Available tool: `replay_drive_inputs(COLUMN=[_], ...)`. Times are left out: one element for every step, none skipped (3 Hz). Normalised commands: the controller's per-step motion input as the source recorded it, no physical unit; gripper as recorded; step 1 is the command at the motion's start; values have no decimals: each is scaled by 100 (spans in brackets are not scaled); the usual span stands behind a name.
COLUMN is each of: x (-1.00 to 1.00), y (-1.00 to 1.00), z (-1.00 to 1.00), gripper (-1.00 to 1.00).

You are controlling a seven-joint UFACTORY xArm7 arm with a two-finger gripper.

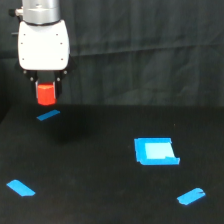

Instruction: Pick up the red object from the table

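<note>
— Black matte table (100, 165), black cloth backdrop (150, 40) behind. Grip?
— Gripper (46, 95), upper part of the exterior view's left: jaws pinched on red object (46, 94), clear above table.
— Count?
— Red object: one. Blue tape strips: three (48, 115) (20, 188) (191, 196). Blue square patch (155, 151): one, toward the exterior view's right.
</note>
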Motion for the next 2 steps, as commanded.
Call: replay_drive_inputs(x=[4,3], y=[-4,-7], z=[3,0], gripper=[-100,-100])
